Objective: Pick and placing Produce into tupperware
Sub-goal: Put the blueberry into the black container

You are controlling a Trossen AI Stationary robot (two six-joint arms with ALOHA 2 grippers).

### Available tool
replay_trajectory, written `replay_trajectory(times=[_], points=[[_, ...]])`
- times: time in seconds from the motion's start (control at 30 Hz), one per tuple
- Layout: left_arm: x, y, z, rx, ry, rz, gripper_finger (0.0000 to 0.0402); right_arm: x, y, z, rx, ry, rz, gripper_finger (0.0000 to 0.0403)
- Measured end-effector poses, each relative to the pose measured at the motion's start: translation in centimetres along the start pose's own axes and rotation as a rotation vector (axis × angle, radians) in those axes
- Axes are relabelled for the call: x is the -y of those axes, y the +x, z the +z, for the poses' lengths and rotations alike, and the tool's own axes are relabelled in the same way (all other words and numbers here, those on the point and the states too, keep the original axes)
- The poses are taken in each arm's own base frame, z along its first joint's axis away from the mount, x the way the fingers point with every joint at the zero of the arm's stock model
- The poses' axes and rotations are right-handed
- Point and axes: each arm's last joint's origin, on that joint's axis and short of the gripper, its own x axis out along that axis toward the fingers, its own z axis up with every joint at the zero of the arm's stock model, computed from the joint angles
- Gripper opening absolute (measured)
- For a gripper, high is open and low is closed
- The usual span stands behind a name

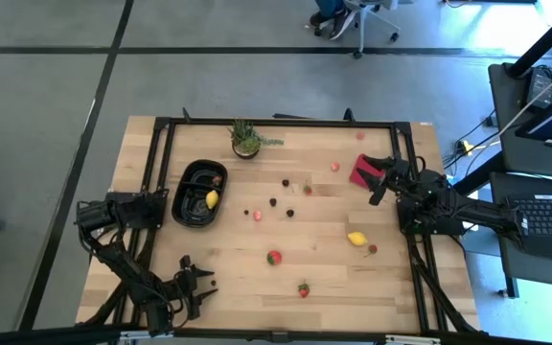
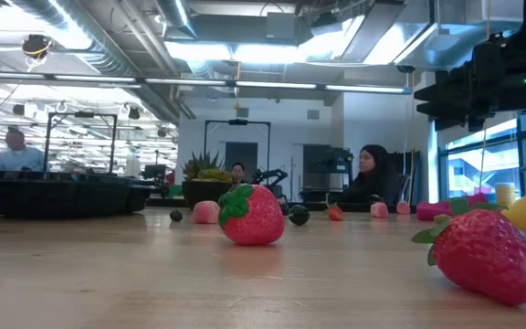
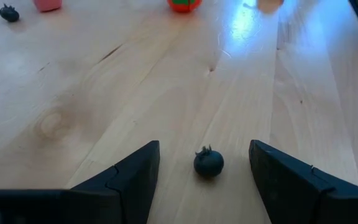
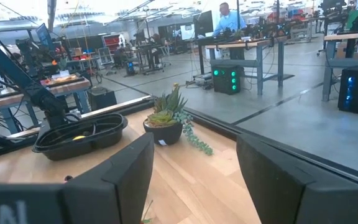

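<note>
Left gripper (image 3: 204, 171) open, dark berry (image 3: 208, 163) between its fingers, lower left; right gripper (image 4: 194, 180) open, raised right of the table.

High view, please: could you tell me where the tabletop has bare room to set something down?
Bare wood lies along the near edge between the left gripper and the strawberry, and on the near side of the black container. It is crowded mid-table, where berries scatter toward the right gripper, the red square and the lemon.

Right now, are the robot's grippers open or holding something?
Left gripper: open, empty, straddling a dark berry.
Right gripper: open, holding nothing.
</note>
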Motion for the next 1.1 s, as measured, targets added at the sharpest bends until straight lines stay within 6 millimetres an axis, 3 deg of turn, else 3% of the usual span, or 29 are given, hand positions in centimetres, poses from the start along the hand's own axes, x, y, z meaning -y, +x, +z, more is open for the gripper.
replay_trajectory(times=[0.8,1.1], points=[[0.10,0.27,0.38,-0.061,0.002,0.004,0.0237,0.00,0.00,0.00,0.000,0.000,0.000,0.0232],[0.00,0.56,0.40,-0.096,0.090,0.010,0.0199,0.00,0.00,0.00,0.000,0.003,0.000,0.0232]])
